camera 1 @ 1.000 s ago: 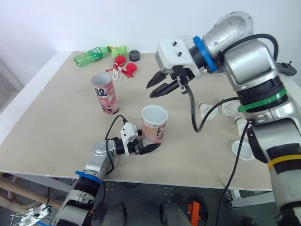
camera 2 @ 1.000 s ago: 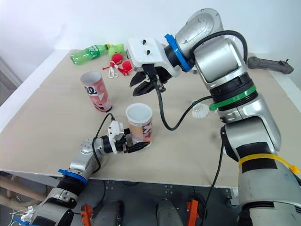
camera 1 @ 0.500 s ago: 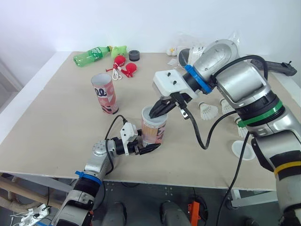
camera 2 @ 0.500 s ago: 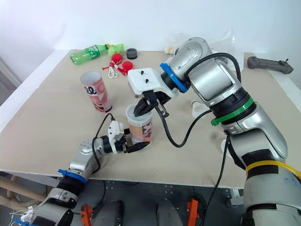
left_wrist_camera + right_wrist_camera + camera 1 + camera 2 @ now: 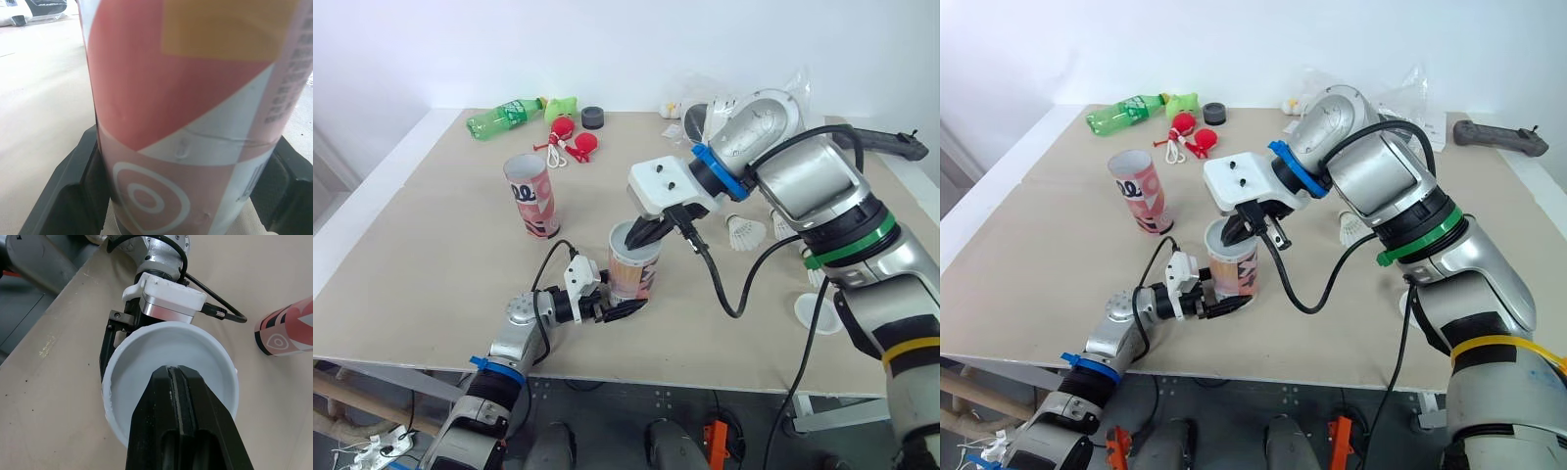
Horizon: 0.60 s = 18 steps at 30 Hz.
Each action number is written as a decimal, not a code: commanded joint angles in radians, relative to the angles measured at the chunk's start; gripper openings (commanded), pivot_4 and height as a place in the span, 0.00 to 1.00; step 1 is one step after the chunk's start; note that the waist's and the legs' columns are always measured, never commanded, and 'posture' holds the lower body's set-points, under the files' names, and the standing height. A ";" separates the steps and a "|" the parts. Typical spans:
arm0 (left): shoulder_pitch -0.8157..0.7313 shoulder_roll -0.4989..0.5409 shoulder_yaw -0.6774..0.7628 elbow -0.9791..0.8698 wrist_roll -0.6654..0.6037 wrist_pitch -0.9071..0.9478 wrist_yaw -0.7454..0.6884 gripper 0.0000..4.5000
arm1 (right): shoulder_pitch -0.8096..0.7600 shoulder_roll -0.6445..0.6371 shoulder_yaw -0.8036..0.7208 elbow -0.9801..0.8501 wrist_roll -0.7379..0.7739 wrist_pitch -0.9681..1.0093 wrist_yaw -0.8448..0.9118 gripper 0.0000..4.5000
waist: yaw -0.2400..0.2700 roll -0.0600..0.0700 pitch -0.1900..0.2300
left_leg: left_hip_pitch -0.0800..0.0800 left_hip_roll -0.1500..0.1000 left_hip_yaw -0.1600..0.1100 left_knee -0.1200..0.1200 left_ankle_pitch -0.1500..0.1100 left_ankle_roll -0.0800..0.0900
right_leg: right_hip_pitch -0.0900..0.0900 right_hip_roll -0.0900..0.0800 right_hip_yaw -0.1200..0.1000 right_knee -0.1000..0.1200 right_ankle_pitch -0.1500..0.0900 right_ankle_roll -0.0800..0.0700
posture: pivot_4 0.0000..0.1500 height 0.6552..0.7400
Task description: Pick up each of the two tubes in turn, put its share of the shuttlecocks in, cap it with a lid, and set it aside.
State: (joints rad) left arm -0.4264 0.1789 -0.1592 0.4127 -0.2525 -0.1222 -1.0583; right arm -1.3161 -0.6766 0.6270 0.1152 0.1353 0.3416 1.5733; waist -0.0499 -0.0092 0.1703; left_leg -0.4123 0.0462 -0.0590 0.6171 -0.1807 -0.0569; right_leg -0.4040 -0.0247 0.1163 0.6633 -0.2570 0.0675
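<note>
Well, the tube (image 5: 633, 262) I'm working on is a pink-red and white cardboard cylinder with an orange patch, a ring motif low on its wall and a column of small print. It stands upright on the table (image 5: 431, 245), long axis vertical, capped end facing up.

The left gripper (image 5: 612, 305) is clamped on it close to the base. The left wrist view shows one black finger (image 5: 73, 181) pressed against each side of the wall, with the tube squarely between them.

The right gripper (image 5: 641, 235) comes down from above, and its tips sit just inside the rim. From the head views its fingers look shut. The right wrist view settles it: they are pressed flat together, with a thin seam between them, over the tube's white lid. That view also looks straight down onto the left gripper just beyond the rim.

The second tube (image 5: 531, 194) stands upright too, well apart from the left gripper, farther out and to its left. Loose shuttlecocks (image 5: 744, 233) lie to the right of the right gripper, past its wrist. A white lid (image 5: 818, 311) lies nearer the table edge on that side.
</note>
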 commanded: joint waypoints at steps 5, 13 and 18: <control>0.039 0.004 -0.025 0.036 0.026 0.027 0.003 0.69 | 0.018 0.023 -0.145 0.005 0.063 0.036 0.004 0.01 | -0.001 -0.001 -0.001 | 0.001 0.000 0.000 0.000 0.000 0.000 | 0.001 0.000 0.000 0.000 0.000 0.000 | 1.00 1.00; 0.043 0.008 -0.020 0.026 0.022 0.038 0.010 0.69 | 0.122 -0.020 -0.474 -0.172 0.299 0.282 -0.141 0.59 | 0.002 -0.002 -0.001 | -0.002 0.000 -0.001 -0.001 0.000 0.000 | -0.001 0.000 -0.001 0.000 0.001 0.003 | 1.00 1.00; 0.043 0.018 -0.017 0.025 0.019 0.046 0.000 0.99 | 0.382 -0.059 -0.650 -0.331 0.421 0.420 -0.280 0.97 | 0.002 -0.003 -0.001 | -0.002 0.000 -0.002 -0.001 0.000 0.000 | 0.000 0.000 -0.002 0.000 -0.001 -0.001 | 1.00 1.00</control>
State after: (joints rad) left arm -0.4185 0.1840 -0.1604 0.3923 -0.2524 -0.1055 -1.0574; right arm -0.9615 -0.7283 0.0331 -0.1516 0.5099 0.7338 1.3337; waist -0.0478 -0.0120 0.1695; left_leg -0.4143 0.0463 -0.0607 0.6165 -0.1812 -0.0572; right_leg -0.4046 -0.0249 0.1147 0.6629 -0.2586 0.0669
